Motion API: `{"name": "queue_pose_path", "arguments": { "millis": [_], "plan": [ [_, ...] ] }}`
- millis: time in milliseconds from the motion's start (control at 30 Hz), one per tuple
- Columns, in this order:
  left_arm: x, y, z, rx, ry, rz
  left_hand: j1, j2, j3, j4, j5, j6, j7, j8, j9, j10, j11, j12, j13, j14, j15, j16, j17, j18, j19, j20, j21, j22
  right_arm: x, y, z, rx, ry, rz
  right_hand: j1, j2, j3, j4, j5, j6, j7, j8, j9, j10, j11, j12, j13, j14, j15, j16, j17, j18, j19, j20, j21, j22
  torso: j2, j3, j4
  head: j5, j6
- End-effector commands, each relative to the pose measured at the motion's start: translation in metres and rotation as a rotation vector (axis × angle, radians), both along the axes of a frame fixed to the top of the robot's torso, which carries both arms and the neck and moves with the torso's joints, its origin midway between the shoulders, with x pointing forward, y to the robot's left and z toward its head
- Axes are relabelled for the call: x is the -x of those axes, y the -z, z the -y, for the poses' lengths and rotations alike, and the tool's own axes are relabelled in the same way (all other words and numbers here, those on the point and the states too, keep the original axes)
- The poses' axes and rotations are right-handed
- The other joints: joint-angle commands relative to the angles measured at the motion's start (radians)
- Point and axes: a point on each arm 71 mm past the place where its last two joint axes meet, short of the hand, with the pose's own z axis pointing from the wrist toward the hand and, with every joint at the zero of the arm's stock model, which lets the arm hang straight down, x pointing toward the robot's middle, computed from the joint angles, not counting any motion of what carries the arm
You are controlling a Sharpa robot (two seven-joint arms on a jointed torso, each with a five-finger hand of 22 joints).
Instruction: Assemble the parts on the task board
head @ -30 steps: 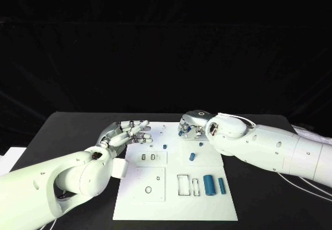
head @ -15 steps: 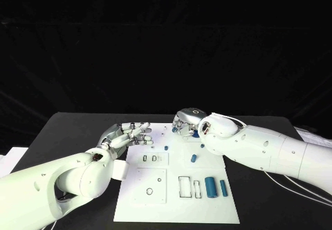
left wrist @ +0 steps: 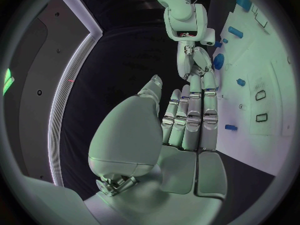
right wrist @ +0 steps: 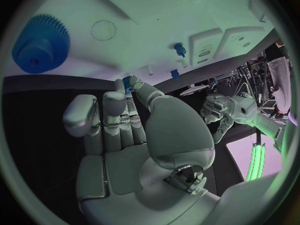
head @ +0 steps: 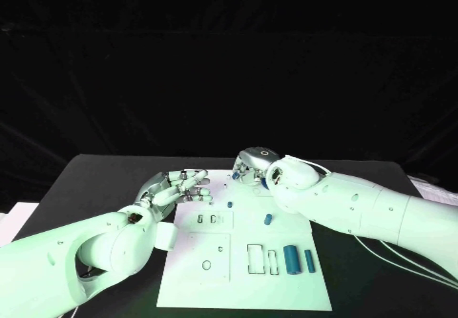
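Blue gear [right wrist: 39, 44] visible from right wrist; partly hidden in head view.

Both white arms reach toward the frame's centre.
The silver many-fingered left hand [head: 181, 187], left of centre, is empty with fingers extended; the silver right hand [head: 250, 171], at centre, curls its fingers downward.

the right hand [right wrist: 134, 135] hovers at the edge of the task board [right wrist: 187, 10], fingers together, holding a small blue piece. a blue gear [right wrist: 39, 44] stands on the board, well apart from two small blue pegs [right wrist: 180, 48].
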Motion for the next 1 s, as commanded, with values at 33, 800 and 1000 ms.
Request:
{"name": "queue_pose_path", "arguments": {
  "millis": [33,800,1000],
  "plan": [
    [0.0,-0.002,0.003,0.008,0.023,0.008,-0.004,0.004,0.002,-0.005,-0.003,-0.001,0.004,-0.004,-0.001,-0.004,0.0,-0.006,-0.001,-0.002,0.004,-0.006,0.001,0.018,0.0,0.007,-0.006,-0.001,-0.001,-0.003,-0.001,-0.011,0.017,0.022,-0.004,-0.001,-0.001,0.005,0.001,0.004,-0.003,0.005,0.02,-0.005,0.0,-0.005,-0.001,0.019,-0.005,0.006,0.0,-0.008,-0.007,-0.002,0.006,0.001,0.001,0.0011,0.0002,0.001,-0.002],
    [0.001,-0.003,0.004,0.01,0.029,0.007,-0.002,0.006,0.003,-0.008,-0.003,-0.001,0.004,-0.004,-0.001,-0.004,0.0,-0.007,-0.001,-0.002,0.004,-0.008,0.003,0.018,0.0,0.007,-0.007,-0.001,-0.009,0.002,-0.014,0.017,0.019,-0.019,-0.004,-0.008,0.002,0.01,0.003,-0.001,0.0,0.001,0.02,-0.012,0.003,-0.005,-0.002,0.017,-0.003,0.007,-0.002,-0.008,-0.011,0.0,0.006,0.0,0.007,0.0002,0.004,-0.001,-0.004],
    [0.001,-0.003,0.005,0.012,0.034,0.008,-0.002,0.006,0.003,-0.009,-0.003,0.0,0.003,-0.005,-0.001,-0.003,0.0,-0.007,-0.001,-0.002,0.004,-0.008,0.004,0.018,0.0,0.007,-0.007,-0.001,-0.011,0.005,-0.016,0.018,0.027,-0.03,-0.005,-0.011,0.006,0.014,0.006,-0.004,0.003,-0.002,0.019,-0.018,0.005,-0.005,-0.003,0.016,-0.001,0.008,-0.003,-0.007,-0.013,0.002,0.008,0.001,0.007,0.0005,0.0035,0.004,-0.005]
  ]
}}
